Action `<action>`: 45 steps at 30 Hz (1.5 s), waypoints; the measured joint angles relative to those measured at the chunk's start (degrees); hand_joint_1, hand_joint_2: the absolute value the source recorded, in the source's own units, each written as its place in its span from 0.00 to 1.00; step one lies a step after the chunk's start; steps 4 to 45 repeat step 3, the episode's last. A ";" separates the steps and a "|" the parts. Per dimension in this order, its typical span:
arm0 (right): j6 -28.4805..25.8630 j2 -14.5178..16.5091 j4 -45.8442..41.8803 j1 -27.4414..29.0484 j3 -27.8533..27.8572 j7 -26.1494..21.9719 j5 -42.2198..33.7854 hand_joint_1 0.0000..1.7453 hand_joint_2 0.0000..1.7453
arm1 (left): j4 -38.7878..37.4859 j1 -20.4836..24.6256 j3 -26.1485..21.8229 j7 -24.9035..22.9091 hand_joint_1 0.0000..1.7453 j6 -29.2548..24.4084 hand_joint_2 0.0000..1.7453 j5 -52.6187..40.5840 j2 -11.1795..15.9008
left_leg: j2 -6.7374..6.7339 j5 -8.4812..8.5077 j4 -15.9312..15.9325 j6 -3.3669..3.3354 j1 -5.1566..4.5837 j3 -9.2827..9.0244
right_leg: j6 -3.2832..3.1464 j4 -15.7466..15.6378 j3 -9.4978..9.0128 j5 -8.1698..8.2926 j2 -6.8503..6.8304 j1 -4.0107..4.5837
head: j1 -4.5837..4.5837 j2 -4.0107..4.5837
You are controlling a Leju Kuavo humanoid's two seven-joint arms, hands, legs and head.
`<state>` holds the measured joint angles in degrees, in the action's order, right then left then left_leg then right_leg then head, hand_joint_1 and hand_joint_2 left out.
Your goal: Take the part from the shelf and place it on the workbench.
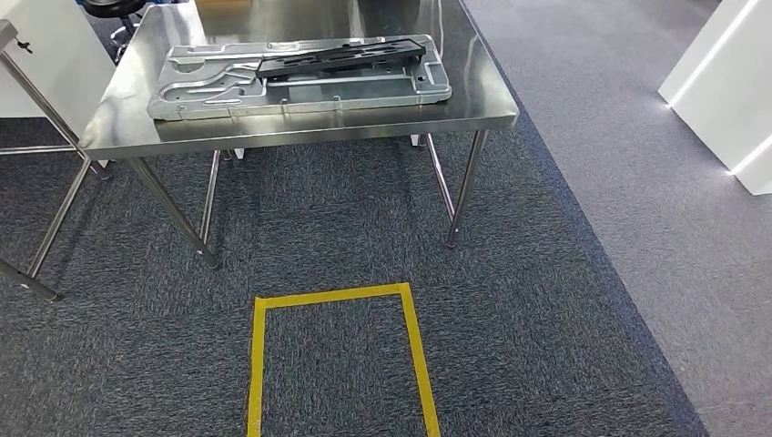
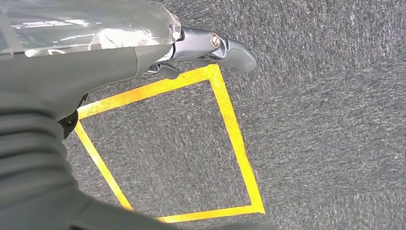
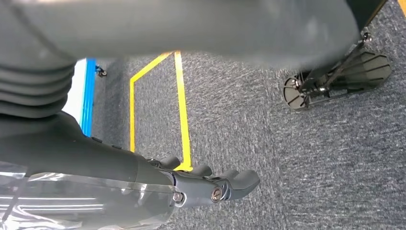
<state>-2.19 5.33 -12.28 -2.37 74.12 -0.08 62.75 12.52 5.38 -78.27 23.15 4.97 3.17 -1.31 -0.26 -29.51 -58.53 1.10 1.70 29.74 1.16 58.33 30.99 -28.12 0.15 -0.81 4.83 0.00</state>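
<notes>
- The workbench stands ahead, at the far side of the carpet.
- A metal panel lies flat on the workbench, across its middle.
- The part lies on top of the panel, toward its far right edge.
- A taped rectangle sits on the carpet before the workbench, nearer the robot.
- A second table stands left of the workbench.
- A white cabinet stands well apart at right.
</notes>
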 joint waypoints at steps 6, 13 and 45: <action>-0.02 0.00 0.00 0.00 0.00 -0.01 0.00 0.00 1.00 | 0.00 0.02 0.00 -0.08 0.00 -0.03 1.00 0.00 0.09 | 0.00 0.00 -0.01 -0.02 -0.05 0.01 | 0.05 -0.05 0.00 0.03 0.01 -0.01 | 0.00 0.00; -0.02 0.00 0.00 0.00 0.00 -0.01 0.00 0.00 1.00 | 0.00 0.02 0.00 -0.08 0.00 -0.03 1.00 0.00 0.09 | 0.00 0.00 -0.01 -0.02 -0.05 0.01 | 0.05 -0.05 0.00 0.03 0.01 -0.01 | 0.00 0.00; -0.02 0.00 0.00 0.00 0.00 -0.01 0.00 0.00 1.00 | 0.00 0.02 0.00 -0.08 0.00 -0.03 1.00 0.00 0.09 | 0.00 0.00 -0.01 -0.02 -0.05 0.01 | 0.05 -0.05 0.00 0.03 0.01 -0.01 | 0.00 0.00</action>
